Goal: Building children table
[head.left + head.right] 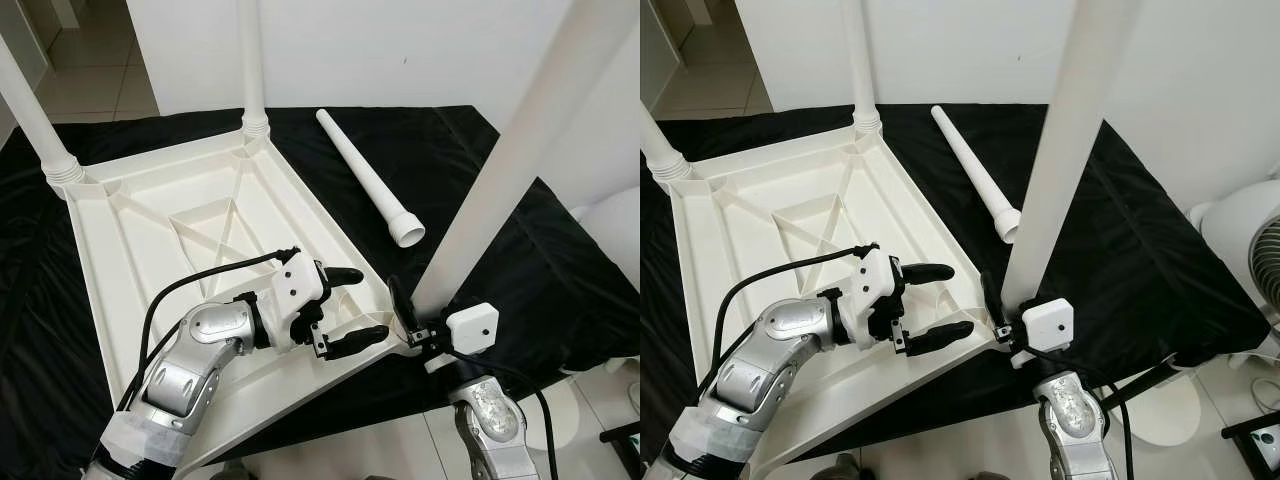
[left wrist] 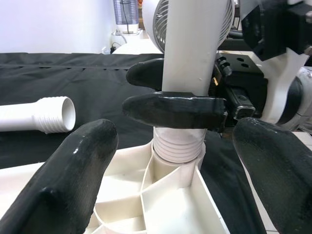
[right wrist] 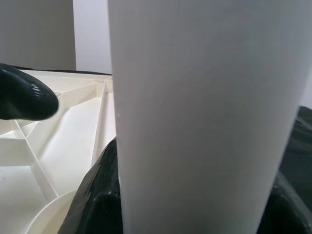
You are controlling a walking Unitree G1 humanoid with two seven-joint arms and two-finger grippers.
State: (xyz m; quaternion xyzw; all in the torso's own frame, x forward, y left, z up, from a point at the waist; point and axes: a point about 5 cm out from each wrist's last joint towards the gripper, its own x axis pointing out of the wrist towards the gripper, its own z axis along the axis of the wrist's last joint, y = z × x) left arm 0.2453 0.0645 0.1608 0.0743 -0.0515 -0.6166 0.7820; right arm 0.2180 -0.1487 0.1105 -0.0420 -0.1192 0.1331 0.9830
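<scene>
I have the white plastic tabletop [image 1: 200,250] lying upside down on a black cloth [image 1: 470,210], ribbed underside facing up. Two white legs already stand in its far corner sockets: one at the far left corner [image 1: 35,125] and one at the far right corner [image 1: 250,70]. A loose leg [image 1: 365,175] lies flat on the cloth just beside the tabletop's right edge, ribbed end pointing toward me.

My right gripper [image 1: 405,310] is pinching a third leg [image 1: 520,150] low on its shaft, holding it upright at the near right corner socket; in the left wrist view its black fingers [image 2: 173,109] wrap the tube just above the ribbed collar [image 2: 178,144], which sits in the socket. The right wrist view shows that white tube [image 3: 204,117] close up between the fingers, with the tabletop's ribs behind.

My left gripper [image 1: 345,310] hovers over the tabletop's underside near that same corner, fingers spread wide and empty, pointing at the leg base. A white fan [image 1: 1250,260] stands on the floor to the right, beyond the cloth.
</scene>
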